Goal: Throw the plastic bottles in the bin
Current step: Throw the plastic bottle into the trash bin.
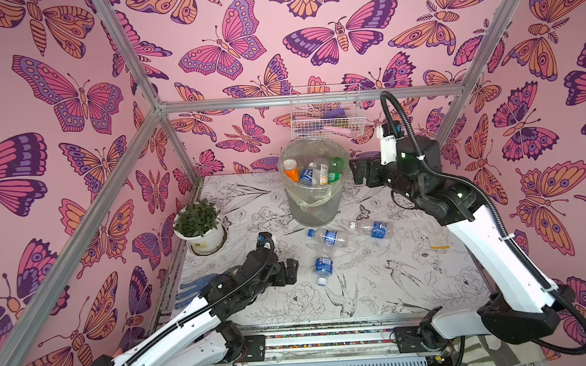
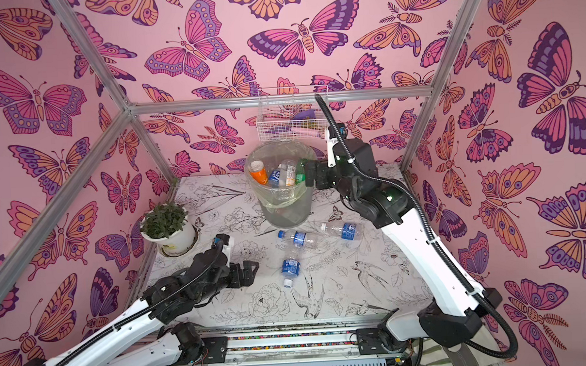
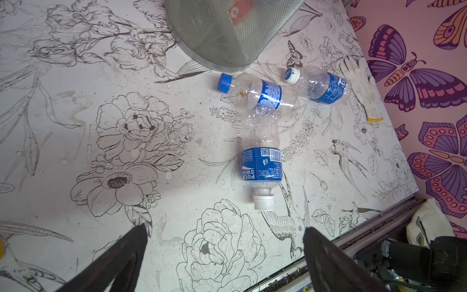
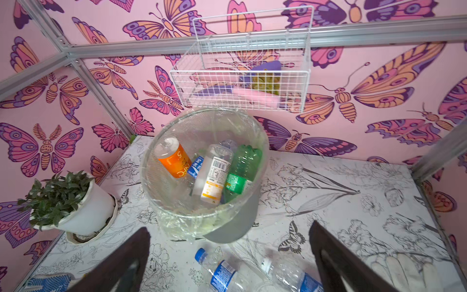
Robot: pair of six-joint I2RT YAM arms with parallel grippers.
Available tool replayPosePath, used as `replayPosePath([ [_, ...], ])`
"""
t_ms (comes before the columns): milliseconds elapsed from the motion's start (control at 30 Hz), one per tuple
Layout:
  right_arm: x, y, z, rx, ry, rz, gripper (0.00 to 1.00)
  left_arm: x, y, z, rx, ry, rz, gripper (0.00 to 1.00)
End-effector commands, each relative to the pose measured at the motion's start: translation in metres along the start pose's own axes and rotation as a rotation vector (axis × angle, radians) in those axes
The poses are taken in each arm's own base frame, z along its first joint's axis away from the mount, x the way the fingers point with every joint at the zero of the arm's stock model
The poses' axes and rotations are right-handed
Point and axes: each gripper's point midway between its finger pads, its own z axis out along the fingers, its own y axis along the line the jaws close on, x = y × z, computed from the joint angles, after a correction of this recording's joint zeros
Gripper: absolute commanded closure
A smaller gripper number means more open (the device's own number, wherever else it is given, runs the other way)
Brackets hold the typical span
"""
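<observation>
Bottles of clear plastic with blue labels, three in all, lay on the flower-printed table (image 1: 374, 289) in front of the round translucent grey-white bin (image 1: 316, 213): a blue-capped bottle (image 3: 255, 91), a white-capped bottle (image 3: 321, 86) beside it, and a third bottle (image 3: 261, 156) whose base seemed to touch the blue-capped one. More leaned inside the bin, against its thin clear bag (image 4: 177, 227): an orange-labelled bottle (image 4: 173, 161), a green bottle (image 4: 242, 169) and a clear bottle with a white-and-yellow label (image 4: 214, 174); whatever lay lower was only a blur through the wall. The left gripper (image 1: 290, 271) hung low near the third bottle, jaws spread wide and empty. The right gripper (image 1: 358, 171), raised beside the bin's rim, gaped just as wide with nothing in it; in a top view its fingers (image 2: 310, 176) covered part of the rim and the green bottle. A blue-dotted glove (image 1: 191, 290) was half hidden under the left arm, and the contents of the white wire basket (image 1: 326, 117) on the back wall were pink, purple and yellow-green.
</observation>
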Motion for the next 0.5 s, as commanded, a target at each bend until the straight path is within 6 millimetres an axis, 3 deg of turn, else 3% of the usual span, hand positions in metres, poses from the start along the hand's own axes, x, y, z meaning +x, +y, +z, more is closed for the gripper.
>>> replayPosePath([
  [0,0.006,-0.023,-0.005,0.064,-0.015,0.045,0.01,-0.008,-0.019,0.006,0.031,-0.013,0.013,0.02],
  [167,0.031,-0.057,-0.017,0.119,0.007,0.108,0.01,-0.001,-0.039,0.026,0.044,0.041,0.049,0.03],
  [467,0.086,-0.088,-0.022,0.181,0.086,0.166,0.01,0.010,-0.074,0.068,0.054,0.141,0.102,0.07],
])
